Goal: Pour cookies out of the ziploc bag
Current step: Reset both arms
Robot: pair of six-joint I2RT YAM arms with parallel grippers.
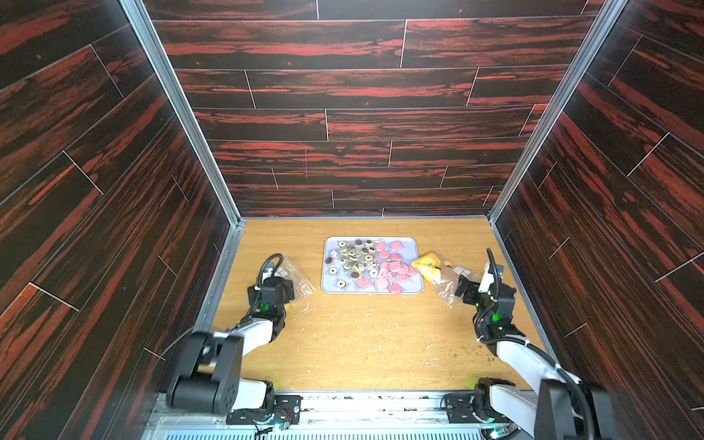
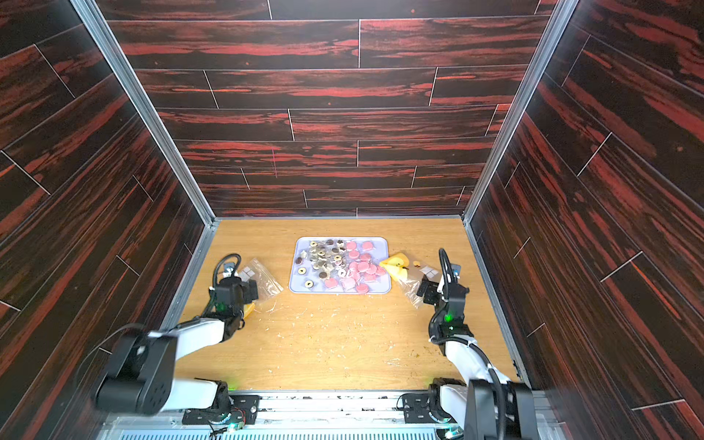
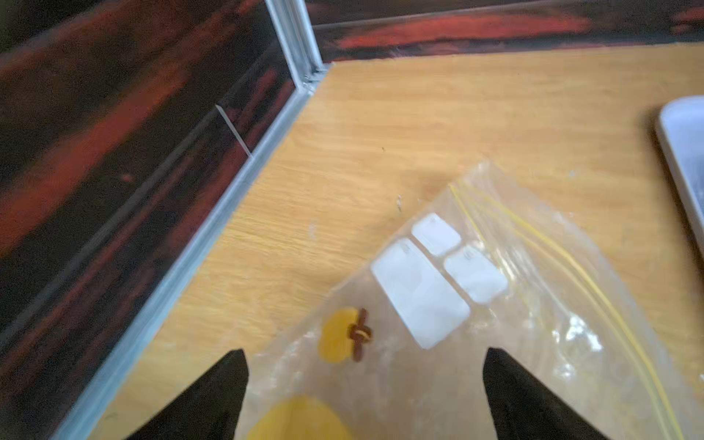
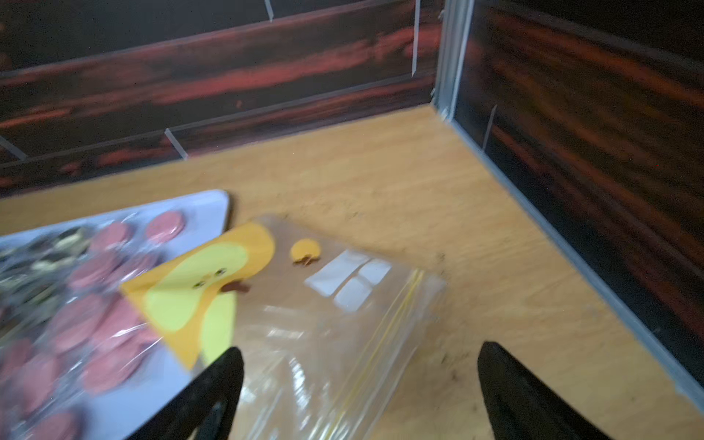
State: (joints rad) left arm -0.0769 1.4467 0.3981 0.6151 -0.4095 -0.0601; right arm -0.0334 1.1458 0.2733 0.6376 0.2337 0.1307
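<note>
In both top views we see the cookies (image 1: 371, 266) lying spread on the tray (image 1: 328, 285), so the pouring looks done.

In the left wrist view, the left gripper (image 3: 365, 358) stands wide above a ziploc bag (image 3: 533, 304) with no cookie visible inside.

In the right wrist view, the right gripper (image 4: 360, 354) is also wide, over a second bag (image 4: 343, 343) next to the yellow wedge (image 4: 198, 289). We judge little remains.
</note>
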